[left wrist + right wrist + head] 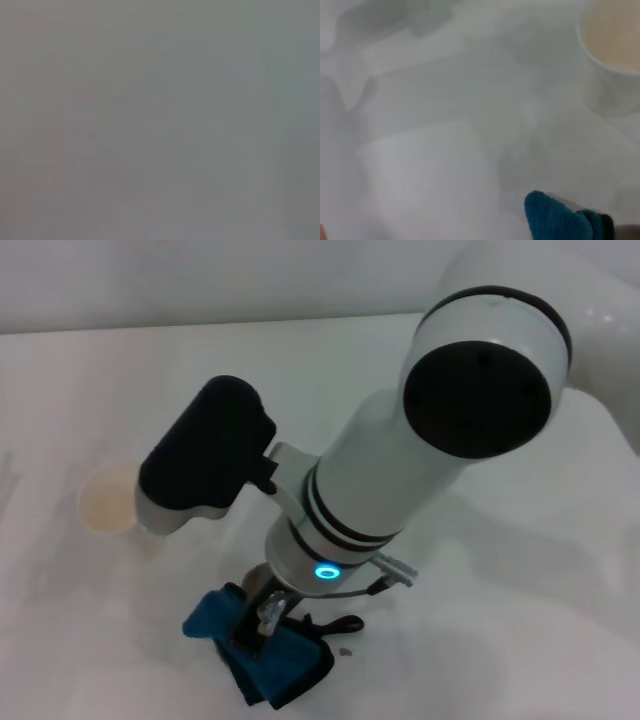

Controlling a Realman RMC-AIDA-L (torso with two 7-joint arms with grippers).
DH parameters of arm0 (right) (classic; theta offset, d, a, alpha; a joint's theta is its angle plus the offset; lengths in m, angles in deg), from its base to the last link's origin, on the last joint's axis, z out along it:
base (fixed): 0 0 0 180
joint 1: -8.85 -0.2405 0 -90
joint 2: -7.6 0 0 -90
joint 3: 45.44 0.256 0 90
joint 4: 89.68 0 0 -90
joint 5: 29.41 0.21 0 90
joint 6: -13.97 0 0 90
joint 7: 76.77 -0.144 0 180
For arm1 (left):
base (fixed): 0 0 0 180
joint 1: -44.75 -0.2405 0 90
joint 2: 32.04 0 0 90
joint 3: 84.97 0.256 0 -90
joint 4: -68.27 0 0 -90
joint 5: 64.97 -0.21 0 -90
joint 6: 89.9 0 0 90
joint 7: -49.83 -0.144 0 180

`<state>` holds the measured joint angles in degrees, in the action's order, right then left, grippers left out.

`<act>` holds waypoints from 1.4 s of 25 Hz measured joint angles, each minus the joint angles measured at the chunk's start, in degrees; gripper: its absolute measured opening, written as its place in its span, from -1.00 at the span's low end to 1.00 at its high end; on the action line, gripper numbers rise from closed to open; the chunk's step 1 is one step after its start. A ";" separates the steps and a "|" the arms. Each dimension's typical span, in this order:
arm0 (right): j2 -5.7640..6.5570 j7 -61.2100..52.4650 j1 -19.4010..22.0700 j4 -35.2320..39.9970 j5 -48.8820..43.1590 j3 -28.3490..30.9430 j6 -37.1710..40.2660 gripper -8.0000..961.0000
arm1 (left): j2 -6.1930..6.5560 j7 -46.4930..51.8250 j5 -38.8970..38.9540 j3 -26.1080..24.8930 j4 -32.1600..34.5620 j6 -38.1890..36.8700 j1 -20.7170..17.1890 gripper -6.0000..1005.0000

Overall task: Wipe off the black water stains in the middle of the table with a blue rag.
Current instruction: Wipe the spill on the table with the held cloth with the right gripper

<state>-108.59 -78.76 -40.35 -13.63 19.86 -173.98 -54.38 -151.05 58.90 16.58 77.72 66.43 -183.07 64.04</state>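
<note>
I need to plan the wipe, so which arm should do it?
Right, probably. The right gripper is already down on the rag on the table; no left arm shows in the head view.

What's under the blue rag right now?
Only white table shows around the blue rag; one tiny dark speck lies beside it. The right gripper grips it. Whatever stain lies beneath is covered.

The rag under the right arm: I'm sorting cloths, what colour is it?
Teal-blue with dark edging; the rag shows best in the head view.
</note>
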 joint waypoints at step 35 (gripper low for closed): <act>0.00 -0.36 -6.73 -12.86 0.17 -4.16 6.21 -0.88 | -0.04 -0.02 0.54 -0.43 0.49 0.05 -1.14 0.77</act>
<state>-108.59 -79.12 -47.08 -26.49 20.03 -178.15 -48.18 -151.09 58.88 17.12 77.29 66.92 -183.02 62.91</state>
